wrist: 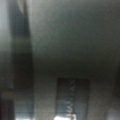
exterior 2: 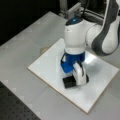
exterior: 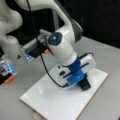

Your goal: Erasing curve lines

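Panda arm presses black eraser block to the white board

In both front views the gripper (exterior: 83, 83) (exterior 2: 72, 81) sits low, closed on the eraser block (exterior: 85, 85) (exterior 2: 68, 82), flat against the board (exterior: 57, 100) (exterior 2: 47, 67), seemingly for wiping; the curve lines cannot be made out; the wrist view shows only dark blur

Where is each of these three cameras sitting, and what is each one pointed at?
Front view: high, off the arm, looking down at the white rectangular board; white arm, blue mount, black rectangular eraser block below the claw.
Front view: high, from another side, same board, arm, eraser block resting on it, claw.
Wrist view: on the arm, pressed close; only dark blurred surfaces.
Both front views share board, eraser, arm; no curve lines are visible.
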{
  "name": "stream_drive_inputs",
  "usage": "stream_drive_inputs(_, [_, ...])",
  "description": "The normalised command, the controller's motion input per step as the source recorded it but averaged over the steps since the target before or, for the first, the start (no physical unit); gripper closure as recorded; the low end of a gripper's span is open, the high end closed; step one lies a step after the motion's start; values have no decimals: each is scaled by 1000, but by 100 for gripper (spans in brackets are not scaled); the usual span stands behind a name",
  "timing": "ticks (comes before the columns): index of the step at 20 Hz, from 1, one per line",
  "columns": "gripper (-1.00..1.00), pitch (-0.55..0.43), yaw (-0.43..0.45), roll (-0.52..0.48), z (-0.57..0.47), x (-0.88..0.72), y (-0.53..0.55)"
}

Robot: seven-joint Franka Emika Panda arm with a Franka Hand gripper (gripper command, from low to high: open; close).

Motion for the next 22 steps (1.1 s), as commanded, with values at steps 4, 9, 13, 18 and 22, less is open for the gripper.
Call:
stream_drive_inputs(4, [100, 241, -67, -109, 114, -92, -136])
stream_drive_inputs(9, [100, 351, 141, -216, 691, -293, -451])
stream_drive_inputs(13, [100, 391, 213, -209, 822, -54, -417])
stream_drive_inputs(18, [100, 352, 190, -142, 433, 186, -246])
stream_drive_inputs(22, [100, 294, 190, -106, 141, 295, -226])
